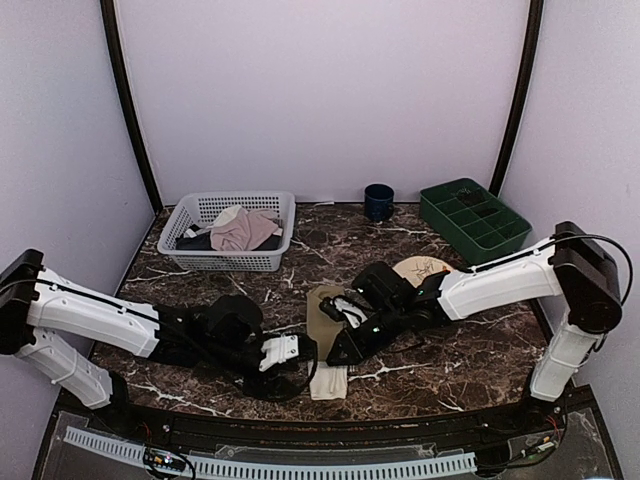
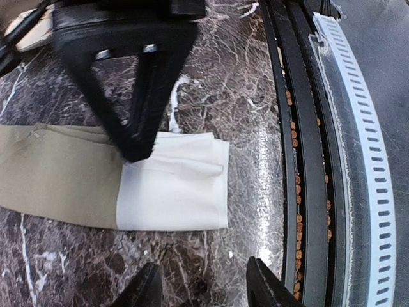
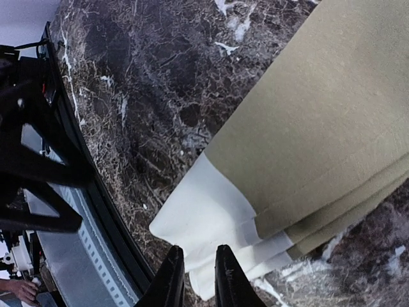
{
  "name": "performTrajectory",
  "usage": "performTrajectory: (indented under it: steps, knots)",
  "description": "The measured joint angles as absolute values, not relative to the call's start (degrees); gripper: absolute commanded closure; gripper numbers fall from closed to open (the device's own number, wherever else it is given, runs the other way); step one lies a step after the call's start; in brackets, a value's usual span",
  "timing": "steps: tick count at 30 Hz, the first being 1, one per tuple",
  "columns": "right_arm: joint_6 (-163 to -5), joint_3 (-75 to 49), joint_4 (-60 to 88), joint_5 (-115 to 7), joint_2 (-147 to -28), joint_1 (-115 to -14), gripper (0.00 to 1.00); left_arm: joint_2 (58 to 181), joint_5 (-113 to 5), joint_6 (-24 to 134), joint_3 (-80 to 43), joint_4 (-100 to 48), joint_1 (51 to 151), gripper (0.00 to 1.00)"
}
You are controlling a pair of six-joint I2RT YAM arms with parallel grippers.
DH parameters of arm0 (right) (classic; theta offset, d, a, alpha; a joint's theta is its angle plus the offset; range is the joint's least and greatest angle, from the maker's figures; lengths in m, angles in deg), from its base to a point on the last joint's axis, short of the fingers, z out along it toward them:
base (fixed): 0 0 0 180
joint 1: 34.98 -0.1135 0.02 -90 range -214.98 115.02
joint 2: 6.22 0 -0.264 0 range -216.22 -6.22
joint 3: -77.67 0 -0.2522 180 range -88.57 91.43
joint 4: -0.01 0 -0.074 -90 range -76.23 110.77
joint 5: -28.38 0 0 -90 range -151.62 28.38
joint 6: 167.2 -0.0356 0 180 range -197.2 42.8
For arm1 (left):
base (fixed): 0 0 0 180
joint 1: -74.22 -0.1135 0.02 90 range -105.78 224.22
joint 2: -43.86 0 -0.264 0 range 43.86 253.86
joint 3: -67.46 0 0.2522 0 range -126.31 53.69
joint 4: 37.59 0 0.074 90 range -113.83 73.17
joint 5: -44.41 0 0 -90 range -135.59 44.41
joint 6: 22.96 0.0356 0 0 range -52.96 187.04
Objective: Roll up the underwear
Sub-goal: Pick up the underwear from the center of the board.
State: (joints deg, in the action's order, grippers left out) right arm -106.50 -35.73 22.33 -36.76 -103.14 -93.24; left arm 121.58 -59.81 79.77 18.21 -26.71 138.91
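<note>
The marbled desk [image 1: 470, 360] carries the underwear [image 1: 322, 318], folded into a long strip, with its cream waistband [image 2: 172, 192] toward the front edge. The left hand [image 2: 204, 288] hovers beside it, parted and empty. The right hand [image 3: 197, 281] is barely parted at the waistband's corner; I cannot tell if it grips.

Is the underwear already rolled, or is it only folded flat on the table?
Folded, not rolled. The underwear lies flat as a long strip; stacked layer edges show beside its cream waistband.

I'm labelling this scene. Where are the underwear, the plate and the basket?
underwear [image 2: 57, 176]: left wrist view, on the olive cloth part.
plate [image 1: 428, 268]: top view, on its bare face.
basket [image 1: 225, 262]: top view, on the front wall.
</note>
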Motion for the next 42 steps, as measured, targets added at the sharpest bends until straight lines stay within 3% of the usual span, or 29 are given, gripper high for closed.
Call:
performTrajectory:
  steps: [13,17,20,29,42]
  knots:
    - [-106.8,-36.7,16.2,-34.6,-110.4,-90.0,0.82,136.6,-60.1,86.3,12.0,-32.2,142.3,0.54]
    - [-106.3,-36.8,15.3,-31.9,-110.9,-89.9,0.87,139.8,-60.7,87.7,10.8,-32.4,142.5,0.56]
    - [-105.1,-36.8,15.5,-28.7,-111.6,-89.7,0.87,141.4,-61.1,87.9,10.7,-32.4,142.6,0.62]
    - [-101.2,-37.0,20.6,-27.9,-109.4,-89.6,0.85,142.9,-62.7,87.4,9.7,-32.3,142.6,1.0]
    - [-98.3,-41.7,26.0,-32.2,-92.1,-84.5,0.84,141.1,-71.4,84.1,3.3,-20.1,140.6,1.0]
